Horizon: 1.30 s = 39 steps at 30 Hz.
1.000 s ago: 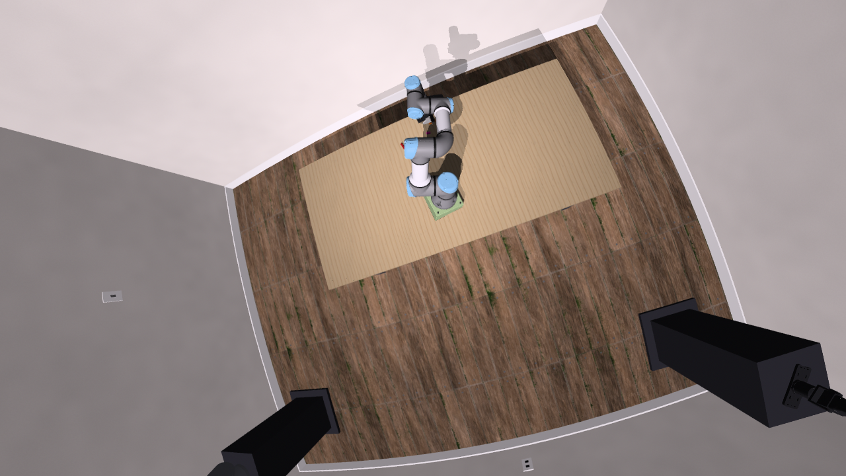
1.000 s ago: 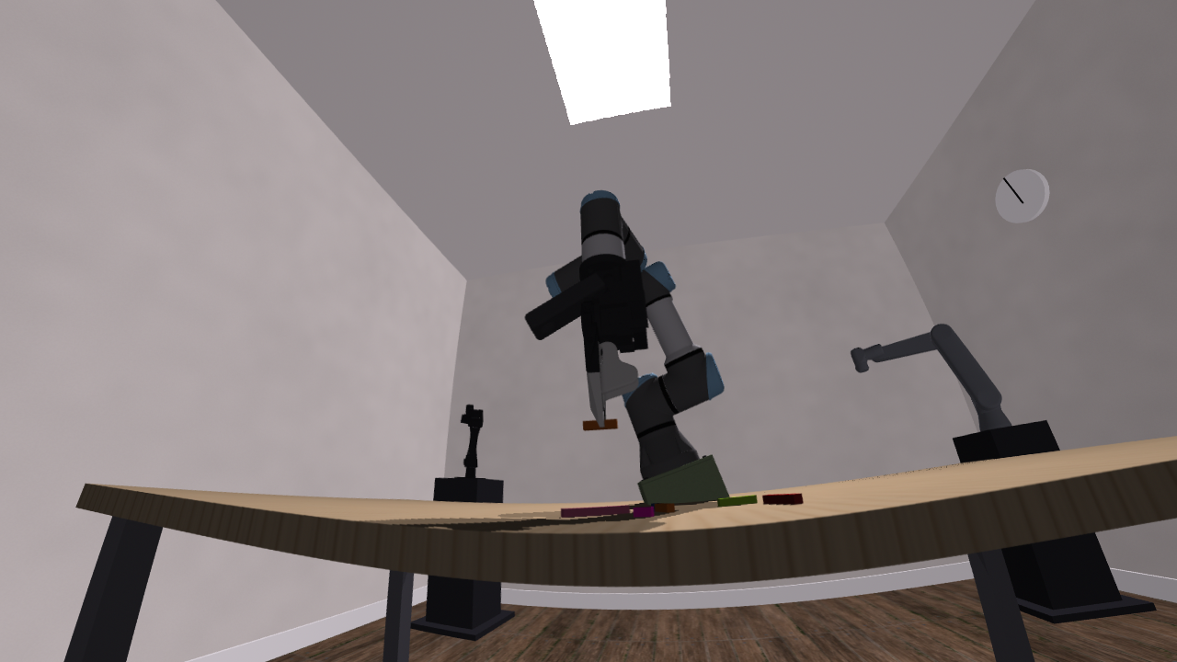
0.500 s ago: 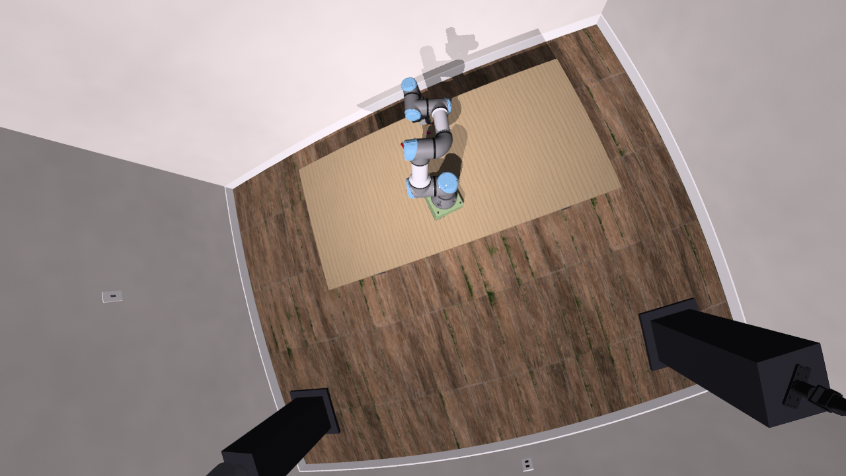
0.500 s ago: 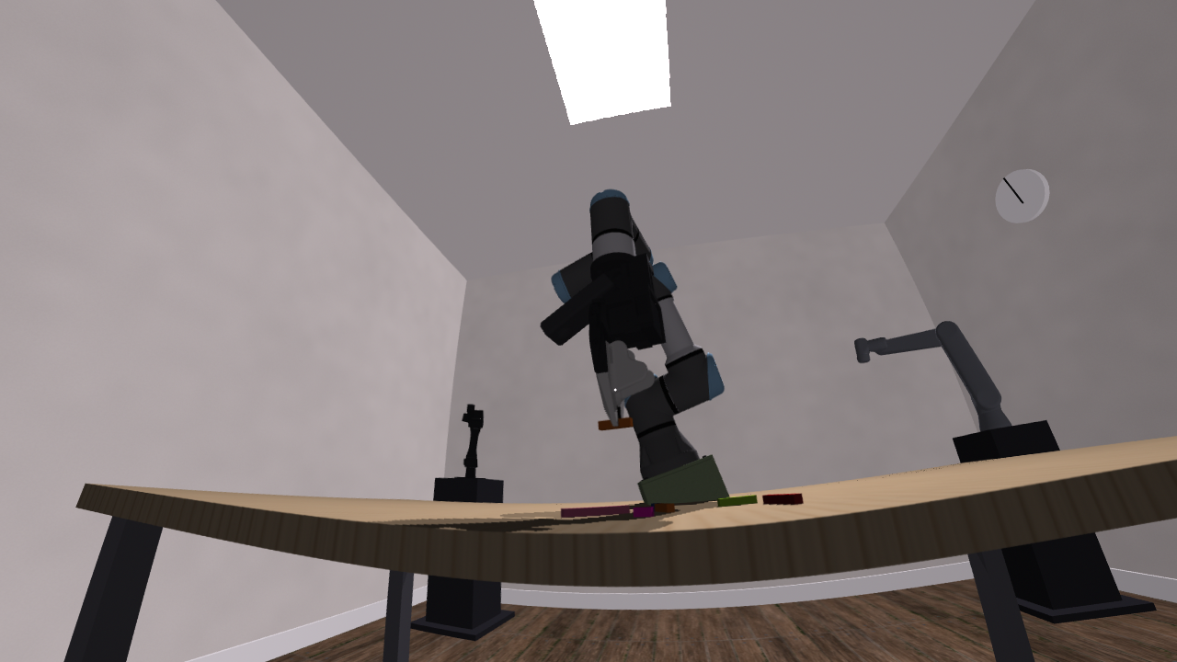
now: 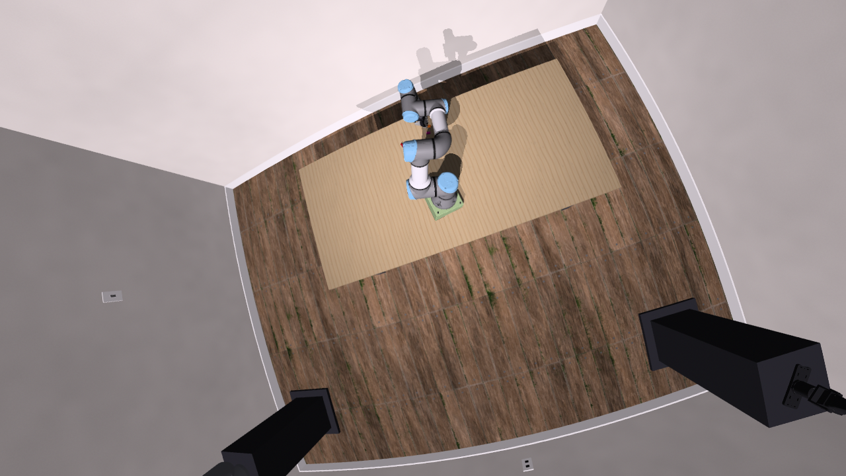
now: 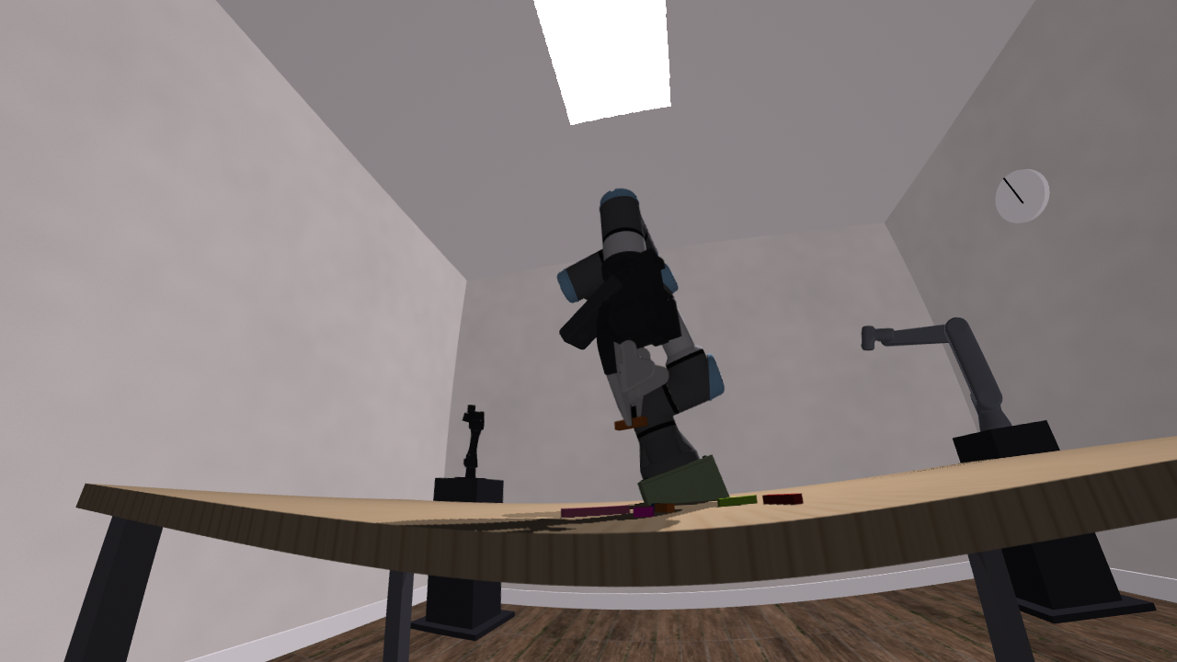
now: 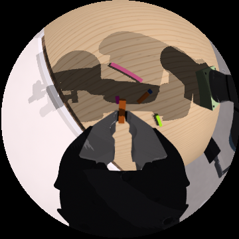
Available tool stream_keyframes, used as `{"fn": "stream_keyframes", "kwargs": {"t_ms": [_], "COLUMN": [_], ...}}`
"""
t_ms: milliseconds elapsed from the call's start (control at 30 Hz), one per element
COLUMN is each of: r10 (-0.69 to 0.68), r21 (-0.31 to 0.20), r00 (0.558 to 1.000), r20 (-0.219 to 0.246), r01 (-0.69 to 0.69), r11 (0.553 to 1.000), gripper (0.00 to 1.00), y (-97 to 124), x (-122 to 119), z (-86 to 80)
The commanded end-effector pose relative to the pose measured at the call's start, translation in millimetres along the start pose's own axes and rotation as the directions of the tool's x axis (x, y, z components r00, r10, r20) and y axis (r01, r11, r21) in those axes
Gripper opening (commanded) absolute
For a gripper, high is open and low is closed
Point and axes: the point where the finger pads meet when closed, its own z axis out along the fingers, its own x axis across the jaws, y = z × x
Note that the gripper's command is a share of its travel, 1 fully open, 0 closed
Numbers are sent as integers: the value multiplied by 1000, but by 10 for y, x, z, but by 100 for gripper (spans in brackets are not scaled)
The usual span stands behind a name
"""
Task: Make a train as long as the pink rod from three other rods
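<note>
My gripper (image 7: 121,111) is shut on an orange rod (image 7: 122,109) and holds it level, well above the table, as the exterior view shows (image 6: 630,424). Below, in the wrist view, the pink rod (image 7: 126,72) lies flat on the table. A short magenta rod (image 7: 117,99) lies near it. A second orange rod (image 7: 143,97) lies with a small blue rod (image 7: 150,91) at its far end. A lime rod (image 7: 159,120) lies to the right. In the exterior view a red rod (image 6: 782,497) lies right of the lime rod (image 6: 737,500).
The arm's green base (image 7: 207,87) stands right of the rods. The table's back edge and the white wall (image 7: 43,99) are close on the left. In the top view the arm (image 5: 427,141) hides the rods.
</note>
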Motion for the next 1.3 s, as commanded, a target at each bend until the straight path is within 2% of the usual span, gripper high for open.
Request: {"fn": "stream_keyframes", "kwargs": {"t_ms": [0, 267, 333, 833, 900, 1100, 1267], "r10": [167, 307, 307, 574, 574, 630, 644], "r21": [11, 10, 10, 8, 8, 8, 7], "r00": [986, 952, 952, 819, 819, 776, 765], "r20": [4, 6, 6, 9, 9, 10, 10], "r01": [-167, -307, -307, -574, -574, -631, -644], "r11": [986, 952, 952, 819, 819, 776, 765], "gripper": [0, 0, 0, 0, 0, 0, 0], "y": [58, 135, 135, 299, 299, 339, 349], "x": [58, 131, 131, 282, 282, 318, 327], "z": [-4, -4, -4, -2, -2, -2, -1]}}
